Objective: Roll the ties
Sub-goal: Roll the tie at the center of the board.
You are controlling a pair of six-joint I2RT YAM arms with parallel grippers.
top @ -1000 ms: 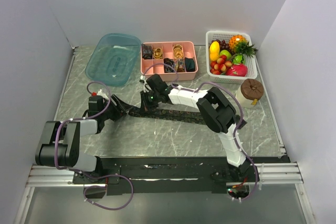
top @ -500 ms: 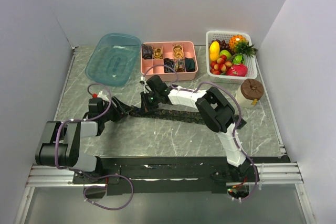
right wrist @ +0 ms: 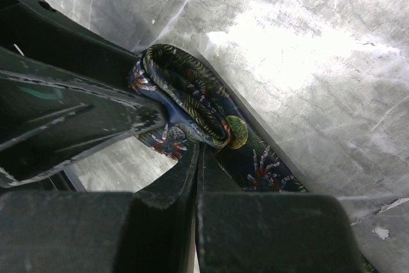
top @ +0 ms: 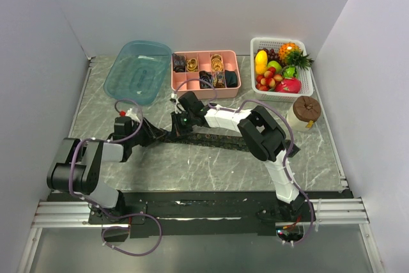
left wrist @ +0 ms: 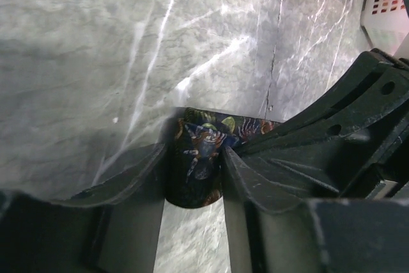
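Clamping the tie point(left wrist: 199, 137) (floral, rolled end): right tool.

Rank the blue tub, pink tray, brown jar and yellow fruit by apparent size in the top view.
1. tub and tray: too close in apparent size to rank
2. jar
3. yellow fruit, clearly the smallest
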